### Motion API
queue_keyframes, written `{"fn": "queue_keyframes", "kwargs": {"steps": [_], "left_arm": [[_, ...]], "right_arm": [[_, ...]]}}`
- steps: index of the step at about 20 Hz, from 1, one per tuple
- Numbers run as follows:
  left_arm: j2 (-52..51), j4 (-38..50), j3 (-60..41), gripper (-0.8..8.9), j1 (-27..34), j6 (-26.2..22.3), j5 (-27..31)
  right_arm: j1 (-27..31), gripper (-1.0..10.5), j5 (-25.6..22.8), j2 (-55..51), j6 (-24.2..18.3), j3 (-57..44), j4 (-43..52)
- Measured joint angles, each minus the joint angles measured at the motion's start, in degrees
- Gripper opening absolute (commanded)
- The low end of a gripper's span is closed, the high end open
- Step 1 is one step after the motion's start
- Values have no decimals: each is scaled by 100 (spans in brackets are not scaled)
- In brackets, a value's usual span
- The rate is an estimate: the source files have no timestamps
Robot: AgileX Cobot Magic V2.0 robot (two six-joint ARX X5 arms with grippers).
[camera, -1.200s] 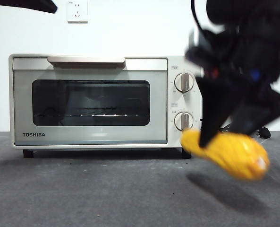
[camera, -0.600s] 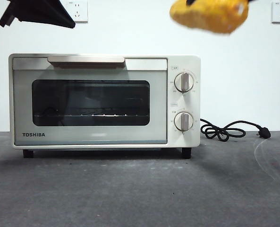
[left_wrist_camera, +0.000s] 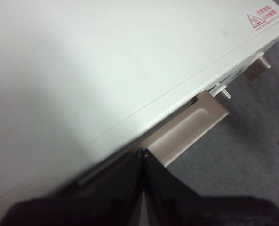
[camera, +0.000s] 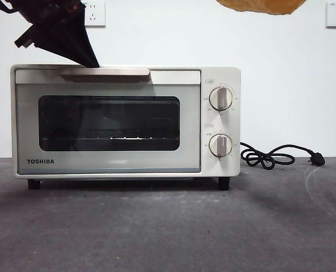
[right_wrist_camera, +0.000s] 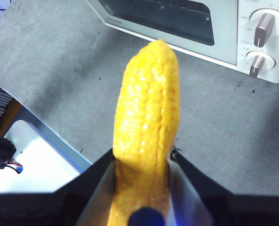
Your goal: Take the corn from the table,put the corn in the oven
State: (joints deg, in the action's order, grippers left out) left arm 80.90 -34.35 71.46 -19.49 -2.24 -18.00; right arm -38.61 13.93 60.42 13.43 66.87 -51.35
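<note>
The cream-white oven (camera: 125,122) stands on the dark grey table (camera: 168,226) with its door closed. High above its knob side, the yellow corn (camera: 261,5) shows only as a lower edge at the picture's top. In the right wrist view the corn (right_wrist_camera: 146,108) is bumpy and upright, and my right gripper (right_wrist_camera: 143,153) is shut on it above the table (right_wrist_camera: 59,61), in front of the oven (right_wrist_camera: 177,23). My left gripper (camera: 90,61) reaches down to the oven's bar handle (camera: 105,72). Its jaws (left_wrist_camera: 141,152) are shut, with the tips at the edge of the oven top beside the handle (left_wrist_camera: 191,127).
A black power cord (camera: 275,156) lies on the table to the right of the oven. Two knobs (camera: 220,99) sit on the oven's right panel. Wall sockets (camera: 94,12) are on the white wall behind. The table's edge (right_wrist_camera: 40,127) shows in the right wrist view.
The right gripper has lifted the corn from the table up to the picture's top edge. The left gripper has come down from the top left corner onto the oven's handle.
</note>
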Motion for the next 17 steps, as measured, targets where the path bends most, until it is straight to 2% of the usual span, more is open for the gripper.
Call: {"fn": "queue_keyframes", "kwargs": {"steps": [4,11,14,17], "left_arm": [[28,-356,101,-7,-105,-79,57],[-22,-2037,13,-6,-603,-345,-35],[-225,-2153,-24,-6,-765,-374,116],[-929,-2157,-24,-6,-938,-326,111]], "right_arm": [[0,-14,-2,2,-98,0,-42],[0,-14,0,2,-212,0,-44],[0,-14,-2,2,-249,0,-46],[0,-14,0,2,-256,0,-2]]}}
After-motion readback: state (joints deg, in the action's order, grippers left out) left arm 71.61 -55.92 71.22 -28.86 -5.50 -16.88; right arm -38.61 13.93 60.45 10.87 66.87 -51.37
